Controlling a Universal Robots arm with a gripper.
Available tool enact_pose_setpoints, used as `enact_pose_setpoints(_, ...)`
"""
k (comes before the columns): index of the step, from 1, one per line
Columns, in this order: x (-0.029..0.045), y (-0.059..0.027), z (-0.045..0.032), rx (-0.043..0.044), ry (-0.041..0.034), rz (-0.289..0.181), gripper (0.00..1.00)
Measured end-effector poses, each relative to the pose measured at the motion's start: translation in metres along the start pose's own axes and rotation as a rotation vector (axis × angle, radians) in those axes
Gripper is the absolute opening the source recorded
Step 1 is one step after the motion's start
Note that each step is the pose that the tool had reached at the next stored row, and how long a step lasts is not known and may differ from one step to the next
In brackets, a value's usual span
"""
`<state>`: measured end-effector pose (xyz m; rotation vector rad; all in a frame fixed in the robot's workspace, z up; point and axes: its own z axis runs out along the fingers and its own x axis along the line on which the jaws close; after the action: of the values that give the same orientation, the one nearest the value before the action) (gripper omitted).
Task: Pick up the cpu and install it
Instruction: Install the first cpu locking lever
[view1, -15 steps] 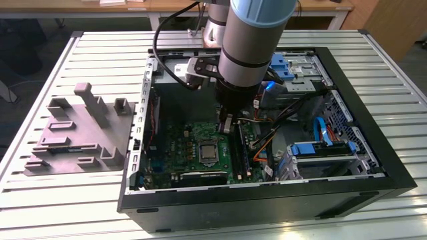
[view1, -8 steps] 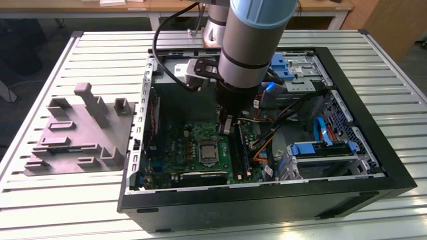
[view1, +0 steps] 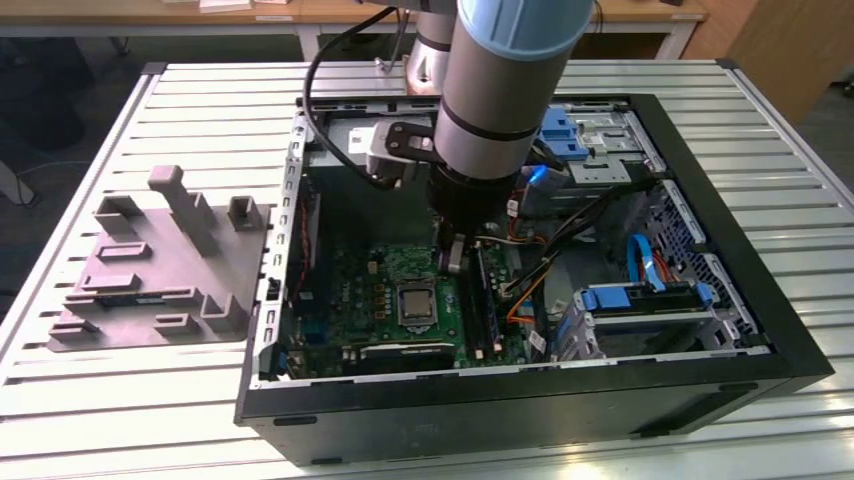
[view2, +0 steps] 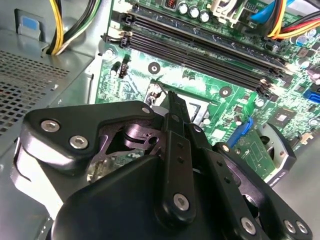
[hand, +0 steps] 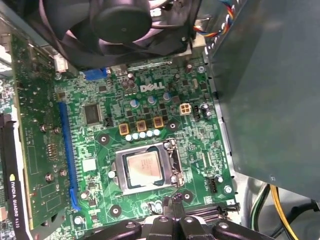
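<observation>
Already socketed, cpu (hand: 143, 167) beside claw (hand: 172, 216)

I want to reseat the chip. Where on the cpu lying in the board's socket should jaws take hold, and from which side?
Take the cpu by two opposite thin edges, coming straight down from above. It lies flat in the socket, whose metal frame hems its sides, so only the top face is open. A sideways approach looks blocked, and edge room seems tight.
</observation>
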<state>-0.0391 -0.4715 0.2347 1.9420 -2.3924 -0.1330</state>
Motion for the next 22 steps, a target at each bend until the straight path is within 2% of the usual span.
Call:
enact_pose_setpoints(4,0.0001,0.0,0.0004,0.0018,0.0114,-0.016,0.11)
enact_pose_setpoints(7,0.0003,0.0,0.0007,0.0017,0.0146,-0.04,0.11)
enact_pose_setpoints(10,0.0003,0.0,0.0009,0.0017,0.0158,-0.052,0.11)
enact_pose_setpoints(22,0.0004,0.0,0.001,0.0016,0.0159,-0.053,0.11)
